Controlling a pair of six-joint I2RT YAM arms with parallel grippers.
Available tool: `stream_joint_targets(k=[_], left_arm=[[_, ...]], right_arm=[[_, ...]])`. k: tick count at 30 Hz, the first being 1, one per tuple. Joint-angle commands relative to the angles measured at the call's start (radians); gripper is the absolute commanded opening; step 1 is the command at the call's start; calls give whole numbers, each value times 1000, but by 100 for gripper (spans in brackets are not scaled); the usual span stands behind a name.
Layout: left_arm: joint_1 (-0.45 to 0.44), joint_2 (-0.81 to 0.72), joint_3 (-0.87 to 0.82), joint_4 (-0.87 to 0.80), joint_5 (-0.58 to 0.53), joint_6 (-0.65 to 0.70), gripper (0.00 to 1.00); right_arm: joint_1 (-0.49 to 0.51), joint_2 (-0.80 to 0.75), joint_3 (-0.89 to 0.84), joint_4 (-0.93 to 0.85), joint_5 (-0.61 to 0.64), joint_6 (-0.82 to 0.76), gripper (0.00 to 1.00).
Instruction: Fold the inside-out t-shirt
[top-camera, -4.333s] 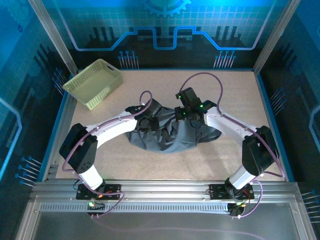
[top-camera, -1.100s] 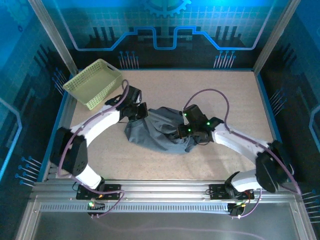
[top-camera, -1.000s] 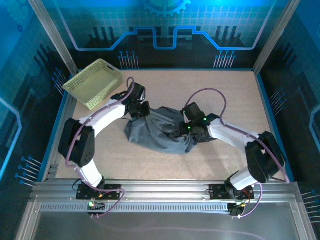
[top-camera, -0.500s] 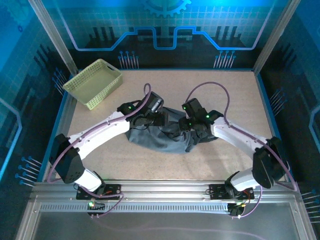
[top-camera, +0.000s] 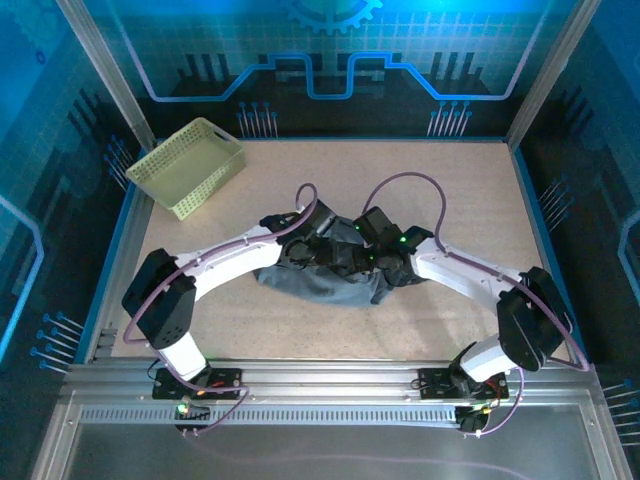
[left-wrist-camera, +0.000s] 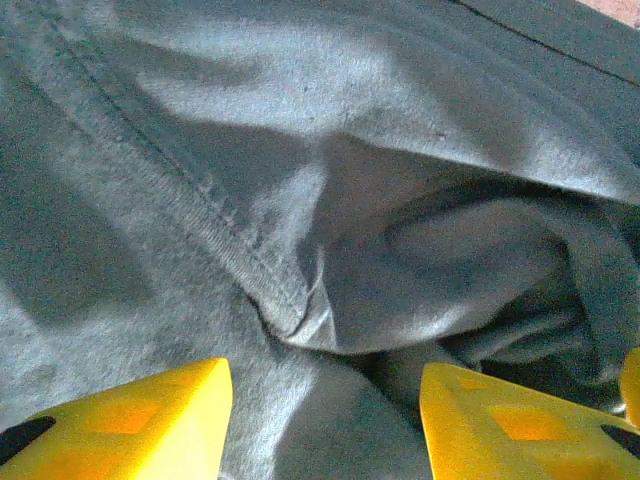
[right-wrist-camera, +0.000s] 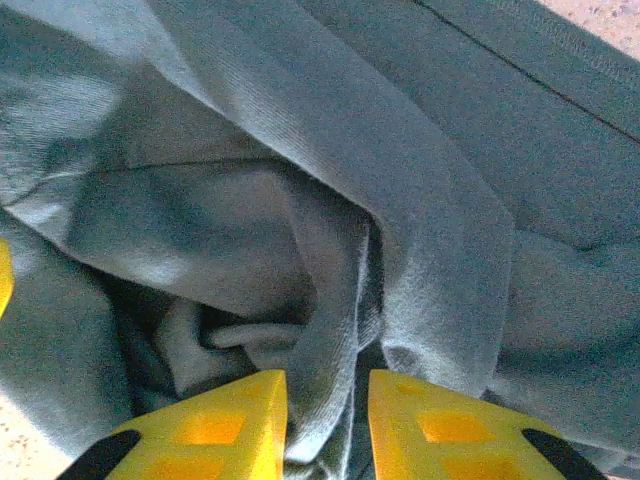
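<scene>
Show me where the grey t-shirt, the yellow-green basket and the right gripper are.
t-shirt (top-camera: 320, 285): top external view, on its near folded edge.
basket (top-camera: 172, 189): top external view, on its near left rim.
right gripper (right-wrist-camera: 327, 415): right wrist view, midway between the yellow fingertips, fabric between them.
</scene>
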Motion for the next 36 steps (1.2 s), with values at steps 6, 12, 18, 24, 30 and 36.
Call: stream_joint_targets(k=[6, 12, 18, 24, 30, 36], left_arm=[[26, 77, 27, 38, 13, -26, 49], [49, 102, 35, 65, 25, -32, 36], [49, 95, 61, 51, 18, -17, 16], [53, 8, 36, 30, -17, -17, 1], [58, -138, -4, 40, -2, -44, 0], [61, -297, -56, 78, -10, -62, 0]], right_arm=[[17, 35, 2, 4, 24, 20, 22], [20, 44, -10, 12, 20, 21, 13], [35, -4, -13, 5, 38, 1, 1], [50, -113, -58, 18, 43, -58, 0], [49, -196, -136, 56, 41, -96, 0], [40, -219, -195, 87, 33, -98, 0]])
